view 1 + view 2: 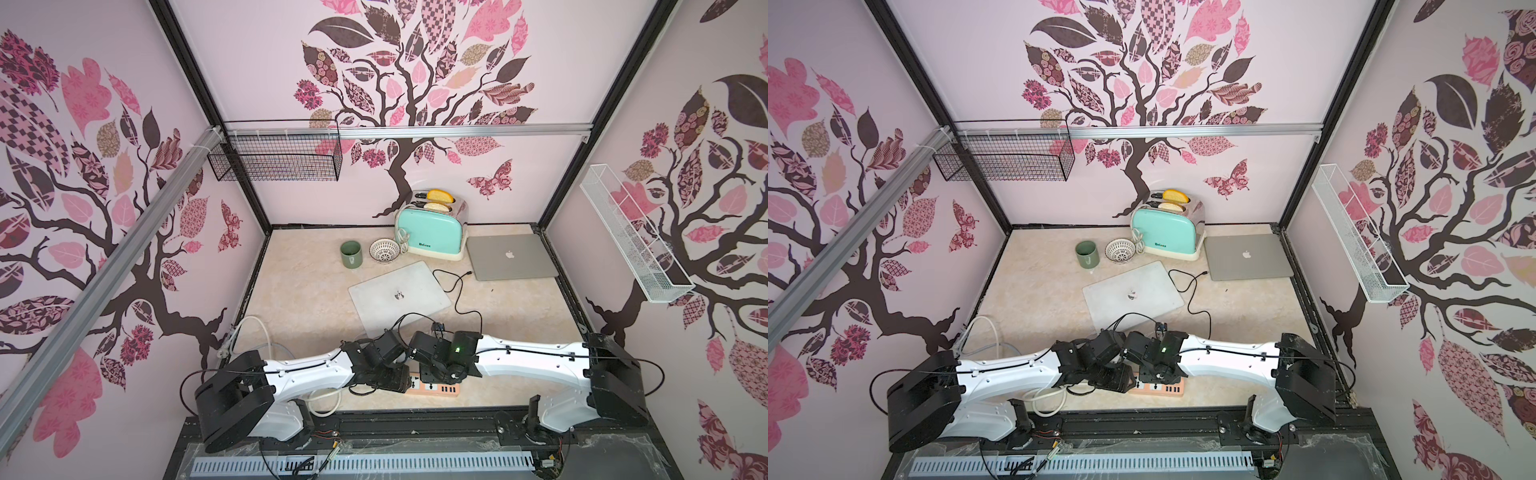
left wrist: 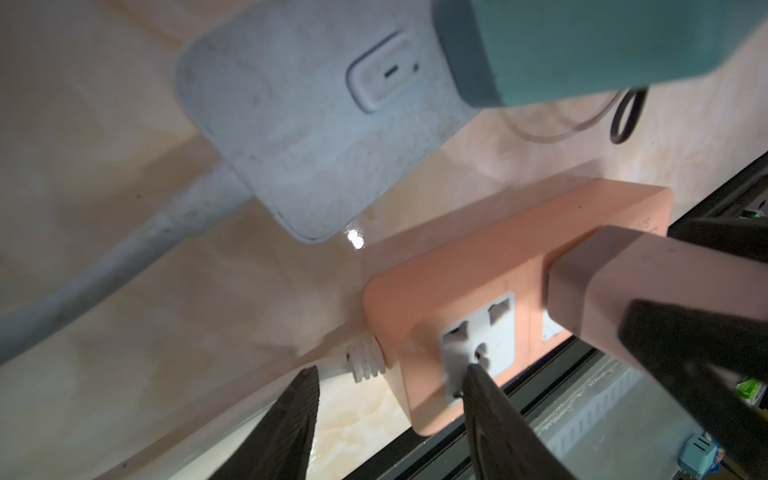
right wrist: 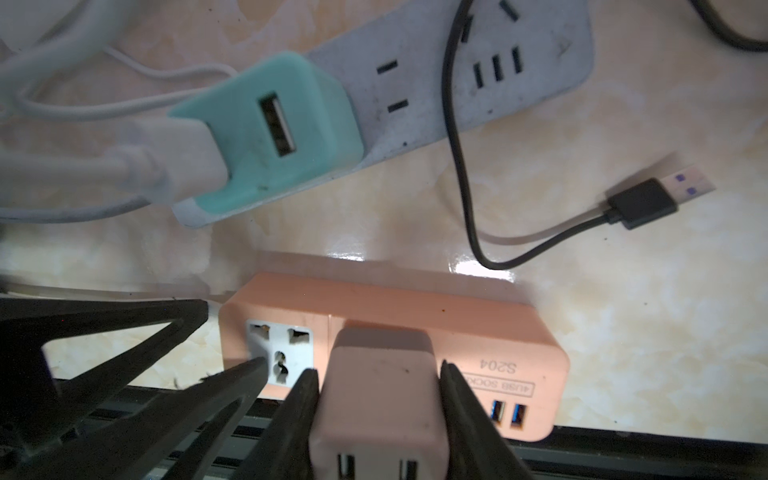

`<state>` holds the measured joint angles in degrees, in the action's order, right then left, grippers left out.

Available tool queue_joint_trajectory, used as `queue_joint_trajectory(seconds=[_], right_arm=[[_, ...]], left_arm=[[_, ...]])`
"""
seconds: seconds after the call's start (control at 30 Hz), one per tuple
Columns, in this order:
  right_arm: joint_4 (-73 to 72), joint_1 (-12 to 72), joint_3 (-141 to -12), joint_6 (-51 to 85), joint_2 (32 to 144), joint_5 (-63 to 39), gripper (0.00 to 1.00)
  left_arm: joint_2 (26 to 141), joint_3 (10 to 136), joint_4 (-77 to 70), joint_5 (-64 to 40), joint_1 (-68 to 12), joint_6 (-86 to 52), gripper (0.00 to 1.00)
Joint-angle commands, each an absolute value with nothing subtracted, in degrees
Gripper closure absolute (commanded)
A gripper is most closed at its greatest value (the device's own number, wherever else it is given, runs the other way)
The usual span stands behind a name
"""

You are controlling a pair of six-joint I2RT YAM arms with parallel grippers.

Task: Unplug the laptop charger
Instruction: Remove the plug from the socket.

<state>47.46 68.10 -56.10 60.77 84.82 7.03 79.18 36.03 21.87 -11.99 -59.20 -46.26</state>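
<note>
now, right fingers [image 3: 469, 424] clamped on pink charger [image 3: 378, 399] in peach strip [image 3: 415, 307] printed "s204", left fingers [image 2: 291, 428] spread apart

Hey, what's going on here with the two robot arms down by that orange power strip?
The right gripper is clamped on the pink charger block, which looks seated in the orange power strip at the table's near edge. The left gripper is open at the strip's cord end, with one fingertip on the empty socket, apparently to brace it. The charger is not yet pulled out.
</note>
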Motion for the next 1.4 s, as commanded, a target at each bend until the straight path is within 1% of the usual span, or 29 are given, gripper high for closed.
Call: queue_joint_trajectory(seconds=[0.0, 0.27, 0.47, 0.87, 1.03, 1.2, 1.37], right_arm=[[44.99, 68.64, -58.08, 60.7, 85.11, 6.1, 0.79], [46.52, 68.6, -60.14, 60.47, 83.7, 7.63, 0.85], [45.34, 68.59, -59.65, 60.75, 83.74, 7.38, 0.86], [37.55, 68.64, -56.22, 61.31, 83.5, 5.61, 0.9], [37.05, 68.64, -56.65, 60.69, 82.24, 6.75, 0.92], [34.98, 68.64, -56.05, 60.73, 78.51, 8.12, 0.92], [37.66, 68.6, -56.44, 61.15, 76.57, 9.58, 0.92]], left_arm=[[83.8, 33.96, 19.16, -10.77, -59.85, -45.48, 0.44], [84.49, 32.26, 19.12, -11.07, -59.94, -45.56, 0.52], [86.06, 32.93, 19.24, -11.6, -60.12, -45.32, 0.55], [88.2, 33.48, 20.51, -11.08, -60.47, -46.07, 0.57], [88.23, 32.97, 21.78, -10.31, -60.63, -46.32, 0.57], [89.46, 33.15, 22.94, -10.11, -60.64, -46.01, 0.57], [90.47, 34.27, 23.89, -9.76, -60.64, -45.59, 0.57]])
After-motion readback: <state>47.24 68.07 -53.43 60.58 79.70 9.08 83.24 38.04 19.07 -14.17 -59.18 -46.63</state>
